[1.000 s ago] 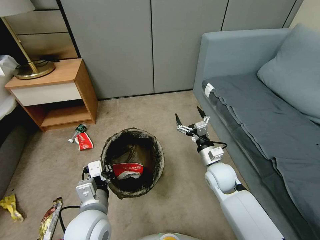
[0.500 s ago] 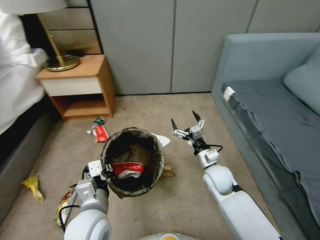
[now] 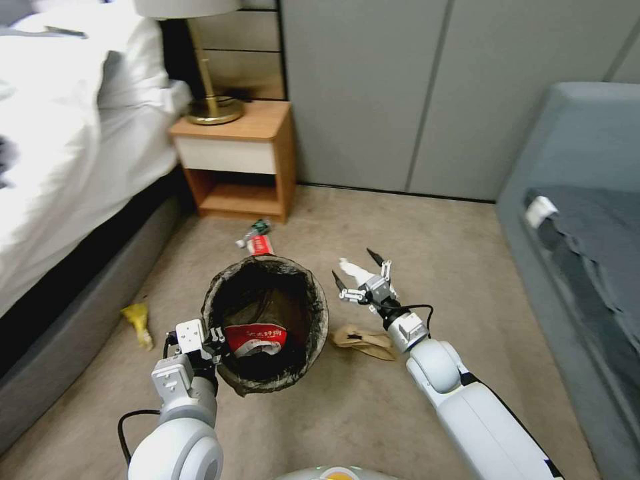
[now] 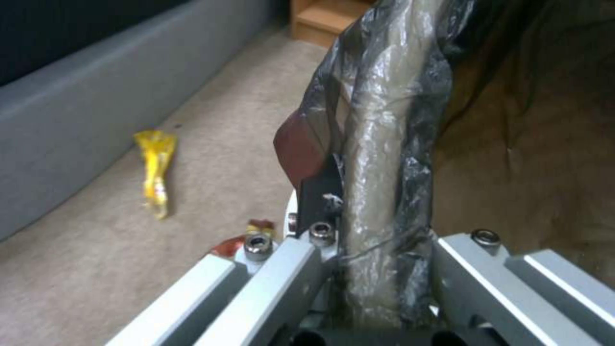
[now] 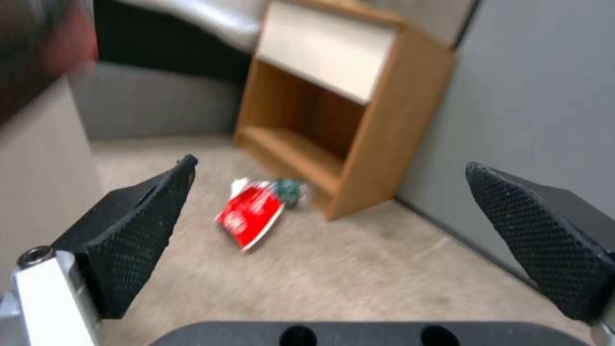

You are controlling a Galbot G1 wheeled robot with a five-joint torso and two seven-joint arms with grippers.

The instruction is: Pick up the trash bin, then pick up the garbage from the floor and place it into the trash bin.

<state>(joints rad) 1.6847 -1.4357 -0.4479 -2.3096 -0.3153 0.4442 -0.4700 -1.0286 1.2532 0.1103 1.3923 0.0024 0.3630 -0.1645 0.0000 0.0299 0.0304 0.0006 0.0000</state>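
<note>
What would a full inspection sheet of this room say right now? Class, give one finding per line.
Surface: beige carpet, littered.
Job's things: trash bin held off the floor, red-and-white wrapper inside.
Clutter: yellow wrapper, brown paper scrap, white tissue, red wrapper beside small green-labelled bottle.
Grippers: left tool shut on the bin's rim; right tool open, above the tissue.
Cables: black cable at right wrist.
Surroundings: bed, nightstand, lamp, sofa.
</note>
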